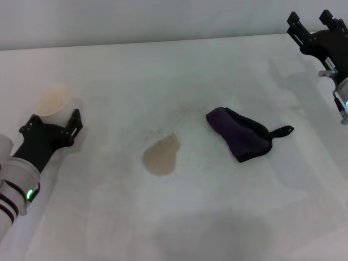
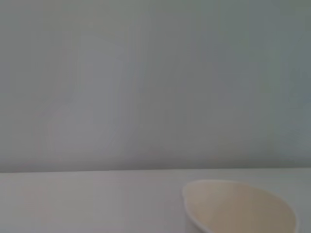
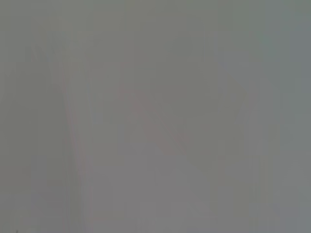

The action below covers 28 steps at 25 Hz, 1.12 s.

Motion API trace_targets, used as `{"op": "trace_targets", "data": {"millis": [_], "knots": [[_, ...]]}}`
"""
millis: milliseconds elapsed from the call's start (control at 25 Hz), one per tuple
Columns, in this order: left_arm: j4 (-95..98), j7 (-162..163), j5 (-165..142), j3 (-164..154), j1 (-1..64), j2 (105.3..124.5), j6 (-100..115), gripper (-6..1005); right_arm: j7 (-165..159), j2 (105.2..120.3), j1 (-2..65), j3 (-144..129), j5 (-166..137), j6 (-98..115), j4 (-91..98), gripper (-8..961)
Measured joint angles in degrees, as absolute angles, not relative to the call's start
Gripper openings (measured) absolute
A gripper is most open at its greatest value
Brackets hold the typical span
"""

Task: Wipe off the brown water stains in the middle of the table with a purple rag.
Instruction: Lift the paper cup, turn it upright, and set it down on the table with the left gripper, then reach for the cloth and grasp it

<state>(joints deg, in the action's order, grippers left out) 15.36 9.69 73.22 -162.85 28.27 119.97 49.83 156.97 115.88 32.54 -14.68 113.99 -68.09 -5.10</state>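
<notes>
You have nothing wiped yet: the brown water stains [image 1: 161, 155] sit mid-worktop [image 1: 217, 217], the purple rag [image 1: 242, 135] lies untouched just to their right, the right tool [image 1: 315, 24] hangs open and empty far right, and the left tool [image 1: 54, 122] straddles the cup [image 1: 53, 99].

Matt white table [image 1: 217, 217]; soft cloth purple rag [image 1: 239, 135]; pale cup [image 1: 53, 100], perhaps paper, looks smooth.
</notes>
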Motion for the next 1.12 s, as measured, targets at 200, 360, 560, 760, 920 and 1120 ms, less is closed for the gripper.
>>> {"op": "trace_targets", "data": {"millis": [200, 360, 560, 760, 920, 1120], "knots": [[16.21, 9.54, 69.71, -162.87, 27.76, 119.98, 50.05, 683, 156.97, 115.84, 32.78, -14.68, 114.0, -68.2, -5.06, 846], [16.69, 8.81, 68.6, -162.88, 26.63, 119.92, 50.45, 876, 156.97, 115.84, 32.46, -14.68, 114.0, -68.77, -5.01, 846], [16.73, 8.22, 67.63, -162.87, 24.52, 119.8, 53.44, 883, 156.97, 115.84, 31.67, -14.6, 114.0, -70.04, -4.88, 845], [16.77, 8.19, 66.45, -162.86, 22.34, 119.79, 56.97, 890, 156.97, 115.84, 31.33, -14.54, 114.0, -70.93, -4.96, 845], [16.84, 8.18, 65.11, -162.85, 20.71, 119.82, 58.99, 891, 157.01, 115.84, 31.3, -14.69, 114.0, -71.02, -5.05, 845], [17.63, 8.17, 62.51, -162.86, 18.77, 119.84, 61.58, 891, 157.05, 115.84, 30.8, -14.68, 114.0, -71.24, -5.08, 845]]}}
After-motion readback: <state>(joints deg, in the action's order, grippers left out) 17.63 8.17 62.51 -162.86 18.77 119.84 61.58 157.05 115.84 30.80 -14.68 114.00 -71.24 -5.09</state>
